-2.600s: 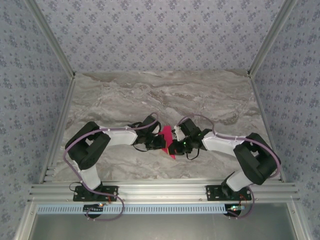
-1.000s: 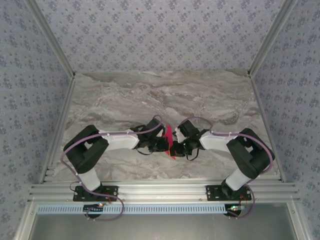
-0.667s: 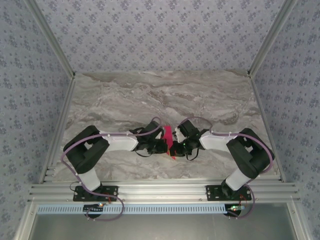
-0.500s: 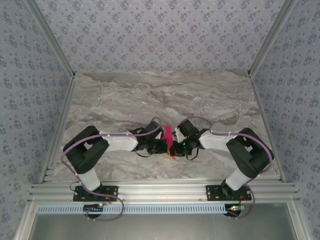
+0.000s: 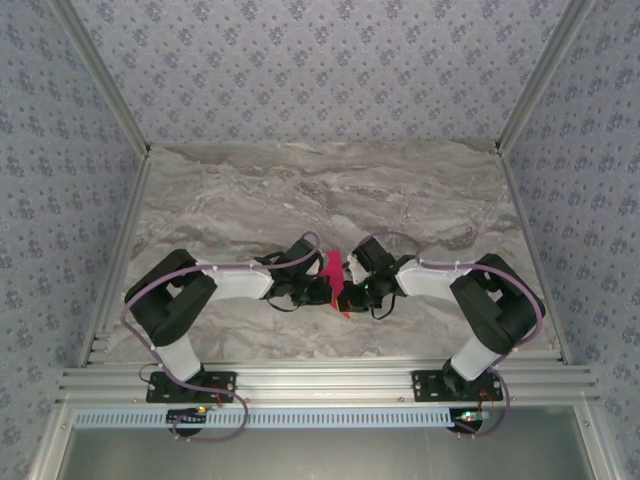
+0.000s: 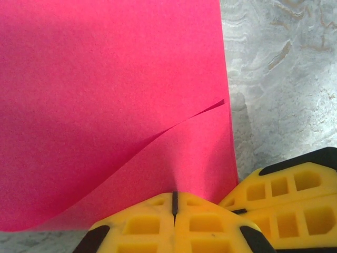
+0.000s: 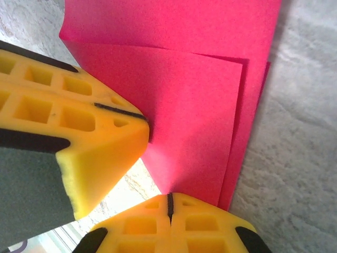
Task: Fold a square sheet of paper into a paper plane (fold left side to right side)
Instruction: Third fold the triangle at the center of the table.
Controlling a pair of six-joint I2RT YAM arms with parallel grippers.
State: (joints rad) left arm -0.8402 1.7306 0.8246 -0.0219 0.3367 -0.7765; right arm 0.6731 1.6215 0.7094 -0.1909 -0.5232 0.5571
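The square sheet of paper (image 5: 334,272) is bright pink and folded into layers, lying on the marble table (image 5: 250,200) between both arms. In the left wrist view the paper (image 6: 110,100) has an overlapping flap edge, and my left gripper (image 6: 174,199) is shut on its lower edge. The other arm's yellow fingers (image 6: 287,182) sit just to the right. In the right wrist view my right gripper (image 7: 169,202) is shut on the corner of the layered paper (image 7: 195,100), with the left arm's fingers (image 7: 79,118) pinching it close by.
Both arms (image 5: 230,282) (image 5: 440,280) reach inward and meet near the table's front centre. Aluminium frame rails (image 5: 320,380) run along the front edge and up both sides. Patterned walls enclose the back and sides.
The grippers have drawn closer together and the pink paper between them stands narrower than at first. Over the last second it leans slightly wider to the left.
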